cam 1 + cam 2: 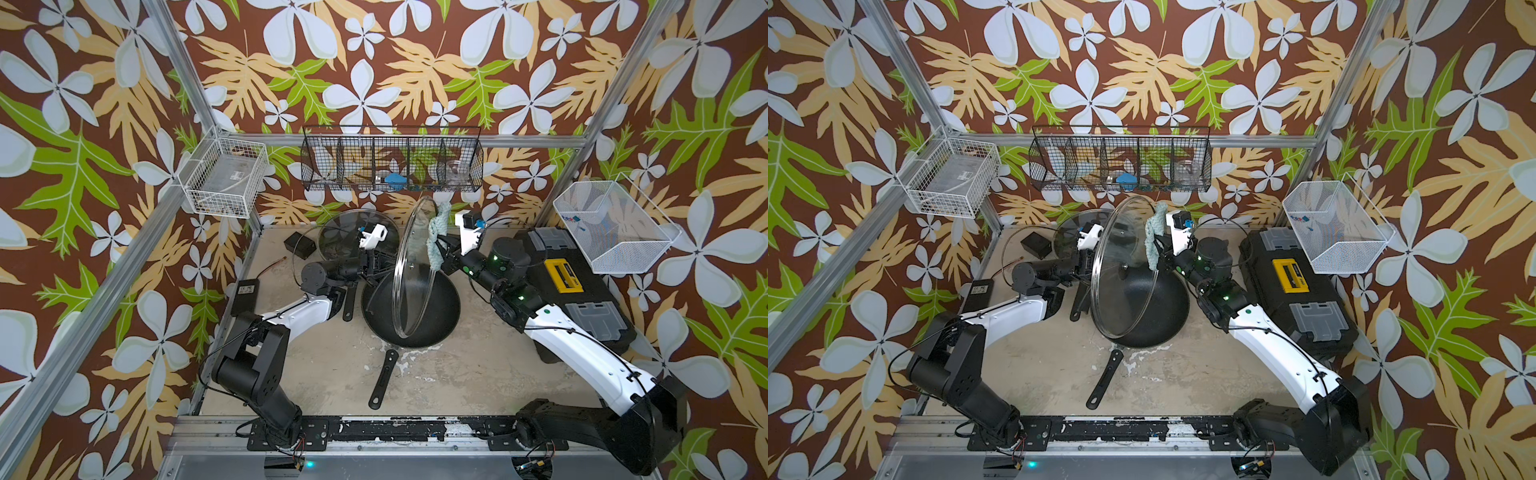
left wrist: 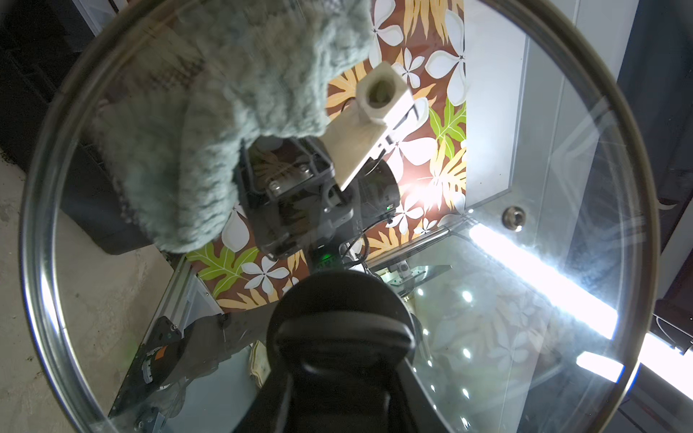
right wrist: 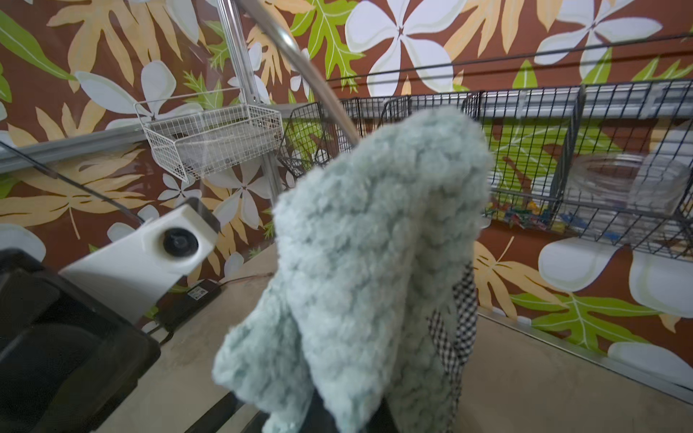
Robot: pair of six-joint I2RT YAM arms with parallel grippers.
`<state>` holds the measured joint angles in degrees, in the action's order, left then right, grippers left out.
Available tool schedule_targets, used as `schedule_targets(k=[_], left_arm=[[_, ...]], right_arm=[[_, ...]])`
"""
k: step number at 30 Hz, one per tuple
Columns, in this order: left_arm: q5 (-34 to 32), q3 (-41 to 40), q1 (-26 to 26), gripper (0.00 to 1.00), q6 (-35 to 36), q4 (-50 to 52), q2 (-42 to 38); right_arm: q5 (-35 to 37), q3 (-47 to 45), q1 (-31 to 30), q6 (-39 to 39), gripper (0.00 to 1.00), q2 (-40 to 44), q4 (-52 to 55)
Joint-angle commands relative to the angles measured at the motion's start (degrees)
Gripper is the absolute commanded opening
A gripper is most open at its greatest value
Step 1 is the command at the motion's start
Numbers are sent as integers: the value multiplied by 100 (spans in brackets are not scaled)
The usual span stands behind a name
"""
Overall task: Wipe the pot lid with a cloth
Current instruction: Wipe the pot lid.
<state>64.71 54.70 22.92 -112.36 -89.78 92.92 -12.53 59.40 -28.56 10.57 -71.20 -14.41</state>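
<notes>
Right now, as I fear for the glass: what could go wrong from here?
The lid is up on edge over the frying pan, held only by its handle in the left pincer; a hard push from the cloth could twist it loose and drop it onto the pan. The cloth is pinched in the right pincer with much hanging free, so it could slip out.

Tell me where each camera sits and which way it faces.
Top views: high at the front, looking down on the table; both arms show, left hand gripping the upright pot lid, right hand holding the cloth.
Left wrist: behind the lid's handle, looking through the glass at the cloth; its hand shows.
Right wrist: across the lid, facing the rear black wire basket; the cloth hides its hand.
Shared: both wrist views show the cloth.
</notes>
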Motion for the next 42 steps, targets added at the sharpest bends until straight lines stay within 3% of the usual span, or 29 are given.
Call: schedule_targets(k=[1,5,11,16,21,32,38,42], left_arm=[[-428,70,2,0,3,-1235,-90],[-502,90,2,0,24,-1217,-90],[-567,114,-7,0,162,-1081,-5],[-591,103,-7,0,193,-1078,119],[-600,97,-7,0,188,-1083,173],[-590,140,-8,0,85,-1095,88],[-596,143,-4,0,35,-1118,35],[-598,75,9,0,28,-1130,-65]], right_arm=[[-470,-476,-16,316,0,309,-186],[-431,-1170,-395,350,0,956,-64],[7,-1514,-1479,356,0,1816,342],[166,-1139,-2293,435,0,1990,344],[80,-589,-2686,318,0,1727,489],[1249,-1574,-2624,281,0,1857,505],[966,-1980,-1567,557,0,1794,128],[610,-1533,-852,426,0,1295,61]])
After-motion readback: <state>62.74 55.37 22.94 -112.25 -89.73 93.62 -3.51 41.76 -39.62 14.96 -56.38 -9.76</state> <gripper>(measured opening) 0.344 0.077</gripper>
